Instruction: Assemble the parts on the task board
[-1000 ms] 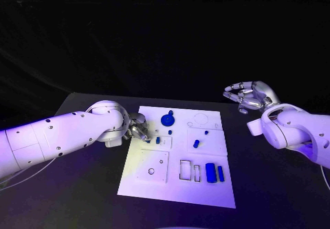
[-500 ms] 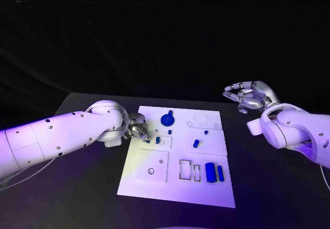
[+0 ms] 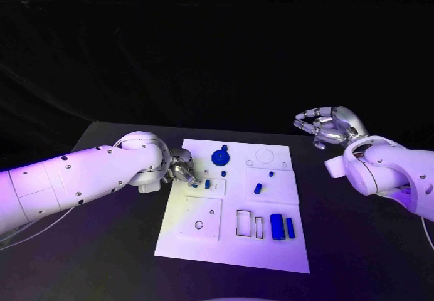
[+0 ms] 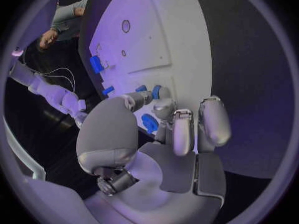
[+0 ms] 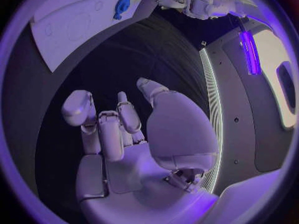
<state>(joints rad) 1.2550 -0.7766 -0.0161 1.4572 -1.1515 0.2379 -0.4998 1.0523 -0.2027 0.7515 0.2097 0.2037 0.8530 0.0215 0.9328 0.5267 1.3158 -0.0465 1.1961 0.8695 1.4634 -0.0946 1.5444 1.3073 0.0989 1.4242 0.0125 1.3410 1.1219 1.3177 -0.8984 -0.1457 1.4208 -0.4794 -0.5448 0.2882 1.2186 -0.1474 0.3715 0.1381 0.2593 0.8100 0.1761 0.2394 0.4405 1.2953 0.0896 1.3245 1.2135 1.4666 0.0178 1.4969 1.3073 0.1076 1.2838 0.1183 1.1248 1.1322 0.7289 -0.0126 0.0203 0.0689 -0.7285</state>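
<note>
The white task board (image 3: 271, 251) lies in the middle of the black table. My left hand (image 3: 182, 170) is at the board's left edge, its fingers (image 4: 176, 129) curled down over a small blue part (image 4: 149, 123); I cannot tell whether they pinch it. Another small blue part (image 3: 207, 184) stands just beside the fingertips. A round blue part (image 3: 221, 156) sits near the board's far edge, and two blue blocks (image 3: 278, 226) lie beside empty slots near its front right. My right hand (image 3: 327, 125) is raised off to the right of the board, fingers apart and empty.
A blue peg (image 3: 258, 188) lies on the board's middle right panel. Empty rectangular slots (image 3: 244, 223) and a square panel with small holes (image 3: 201, 218) are in the front half. Black table (image 3: 100, 251) surrounds the board on both sides.
</note>
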